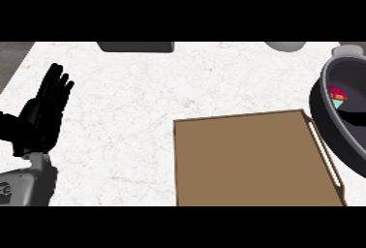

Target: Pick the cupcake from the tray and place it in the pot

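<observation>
The cupcake (337, 95), with red and pink topping and a light blue wrapper, lies inside the dark grey pot (330, 116) at the right edge of the head view. A brown tray (250, 160) sits on the white marble counter, just left of the pot, with nothing on it. My left hand (44, 114) rests at the left side with its fingers straight and pointing up, far from both the tray and the pot. My right hand shows in part, over the pot.
A dark grey object (136, 46) lies at the counter's far edge, and a light grey rounded object (286, 46) sits further right. The counter's left edge (14, 77) runs diagonally beside my left hand.
</observation>
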Robot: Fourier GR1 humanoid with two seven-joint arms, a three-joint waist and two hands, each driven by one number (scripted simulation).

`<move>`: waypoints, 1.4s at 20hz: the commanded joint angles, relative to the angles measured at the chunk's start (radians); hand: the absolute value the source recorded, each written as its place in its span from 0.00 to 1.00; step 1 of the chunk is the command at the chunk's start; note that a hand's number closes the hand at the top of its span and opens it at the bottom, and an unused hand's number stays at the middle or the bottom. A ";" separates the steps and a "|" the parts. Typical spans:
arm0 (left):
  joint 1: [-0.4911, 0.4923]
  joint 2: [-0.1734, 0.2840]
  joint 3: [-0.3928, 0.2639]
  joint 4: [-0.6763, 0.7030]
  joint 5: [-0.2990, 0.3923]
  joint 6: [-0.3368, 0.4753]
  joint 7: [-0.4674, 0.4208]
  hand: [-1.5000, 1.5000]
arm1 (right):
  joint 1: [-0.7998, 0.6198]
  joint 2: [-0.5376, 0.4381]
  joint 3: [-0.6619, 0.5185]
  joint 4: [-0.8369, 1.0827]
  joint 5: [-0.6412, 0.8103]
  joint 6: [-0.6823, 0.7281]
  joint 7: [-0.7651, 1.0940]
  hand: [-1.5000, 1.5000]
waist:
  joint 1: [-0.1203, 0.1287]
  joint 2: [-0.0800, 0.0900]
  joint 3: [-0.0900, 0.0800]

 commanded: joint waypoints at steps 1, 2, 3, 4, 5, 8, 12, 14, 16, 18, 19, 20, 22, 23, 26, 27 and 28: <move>-0.003 0.017 0.017 -0.036 0.024 -0.006 0.058 0.50 | -0.058 0.009 -0.096 0.058 -0.141 0.055 -0.081 0.00 | 0.001 -0.003 0.000; 0.010 -0.011 -0.011 -0.019 -0.014 0.014 0.011 0.50 | -0.057 0.002 -0.108 0.075 -0.164 0.076 -0.104 0.00 | -0.005 -0.002 -0.001; 0.027 -0.003 -0.003 -0.021 -0.002 -0.001 0.007 0.50 | -0.052 -0.037 -0.142 0.083 -0.202 0.120 -0.105 0.00 | -0.009 -0.004 -0.001; -0.015 0.010 0.016 -0.011 0.002 0.010 0.037 0.50 | -0.026 -0.055 -0.173 0.109 -0.228 0.127 -0.156 0.00 | -0.012 -0.002 0.000; -0.010 0.001 -0.003 -0.041 -0.011 0.022 0.063 0.50 | -0.062 -0.105 -0.185 0.131 -0.242 0.157 -0.120 0.00 | -0.008 -0.003 -0.001; 0.015 0.027 0.027 -0.038 0.011 -0.017 0.013 0.50 | -0.045 -0.145 -0.217 0.173 -0.299 0.225 -0.125 0.00 | -0.010 -0.004 -0.002; 0.035 -0.023 -0.003 -0.013 -0.013 0.007 -0.020 0.50 | -0.033 -0.285 -0.239 0.292 -0.324 0.303 -0.156 0.00 | -0.005 -0.001 -0.001; 0.018 0.013 0.023 -0.038 0.016 -0.014 0.037 0.50 | 0.039 -0.336 -0.254 0.314 -0.342 0.380 -0.215 0.00 | -0.007 -0.002 -0.001; -0.008 -0.007 0.005 -0.017 -0.022 0.020 0.030 0.50 | 0.023 -0.358 -0.250 0.370 -0.349 0.381 -0.241 0.00 | -0.003 0.000 0.000; -0.061 0.015 0.045 0.061 0.006 -0.003 -0.008 0.50 | 0.062 -0.407 -0.267 0.384 -0.368 0.454 -0.252 0.00 | -0.012 0.001 0.000; 0.022 -0.001 0.012 -0.019 -0.005 -0.008 -0.001 0.50 | 0.062 -0.428 -0.267 0.411 -0.363 0.447 -0.269 0.00 | 0.001 0.001 0.001; -0.032 0.014 0.028 -0.002 0.005 -0.006 0.031 0.50 | 0.106 -0.440 -0.263 0.417 -0.360 0.476 -0.295 0.00 | -0.006 0.001 0.001; 0.023 -0.021 -0.006 -0.026 -0.027 0.011 0.002 0.50 | 0.066 -0.435 -0.241 0.432 -0.357 0.460 -0.286 0.00 | -0.001 0.000 0.000; -0.010 -0.031 -0.014 0.012 -0.030 0.015 -0.006 0.50 | 0.087 -0.485 -0.242 0.439 -0.354 0.536 -0.288 0.00 | -0.004 0.002 0.001; -0.011 -0.015 -0.002 -0.042 -0.033 0.030 0.040 0.50 | 0.124 -0.513 -0.243 0.450 -0.364 0.541 -0.297 0.00 | -0.005 -0.001 0.001; -0.055 -0.003 0.001 -0.021 -0.028 0.027 0.075 0.50 | 0.149 -0.458 -0.231 0.449 -0.346 0.494 -0.380 0.00 | -0.002 0.003 0.003; 0.004 0.018 0.037 -0.012 0.024 -0.036 0.006 0.50 | 0.129 -0.522 -0.251 0.464 -0.372 0.552 -0.328 0.00 | 0.001 0.002 0.002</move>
